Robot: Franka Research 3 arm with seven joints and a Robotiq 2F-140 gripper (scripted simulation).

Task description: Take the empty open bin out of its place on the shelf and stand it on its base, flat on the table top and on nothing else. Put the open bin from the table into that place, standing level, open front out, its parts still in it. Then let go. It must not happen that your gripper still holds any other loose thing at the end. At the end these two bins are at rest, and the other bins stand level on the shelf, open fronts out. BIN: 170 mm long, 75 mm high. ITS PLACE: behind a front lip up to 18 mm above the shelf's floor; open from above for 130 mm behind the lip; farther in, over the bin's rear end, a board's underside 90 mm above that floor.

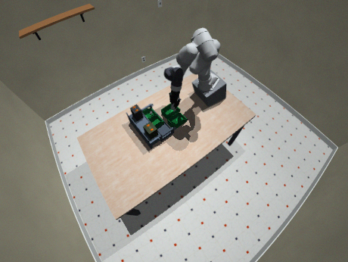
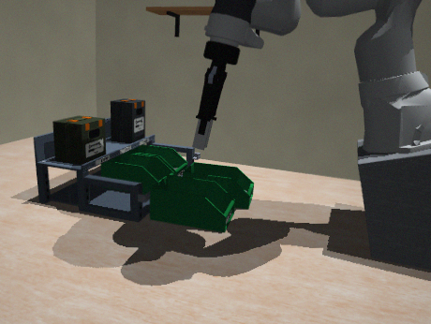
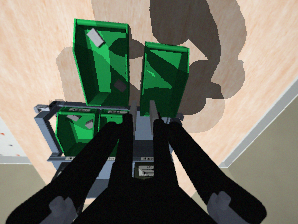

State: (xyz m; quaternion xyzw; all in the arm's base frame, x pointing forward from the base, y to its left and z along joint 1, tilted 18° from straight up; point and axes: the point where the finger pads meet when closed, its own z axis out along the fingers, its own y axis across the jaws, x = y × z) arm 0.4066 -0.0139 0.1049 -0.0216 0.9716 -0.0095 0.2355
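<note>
My gripper (image 1: 174,107) (image 2: 200,147) (image 3: 143,107) is slightly open and empty. Its fingertips are above the rear end of the smaller green bin (image 2: 230,178) (image 3: 166,80). This bin looks empty and is in front of the shelf (image 2: 112,182); whether its rear end touches the shelf, I cannot tell. Beside it, the larger green bin (image 1: 178,120) (image 2: 183,203) (image 3: 100,65) stands on the table (image 1: 151,170), with a light part and a dark part inside. The shelf place behind the smaller bin shows no bin; the fingers partly hide it.
Two more green bins are side by side in the shelf; the outer one (image 3: 80,132) holds light parts. An olive box (image 1: 150,129) (image 2: 80,140) and a dark box (image 1: 136,111) (image 2: 127,122) stand on the shelf's upper board. A side frame rises at the shelf's end.
</note>
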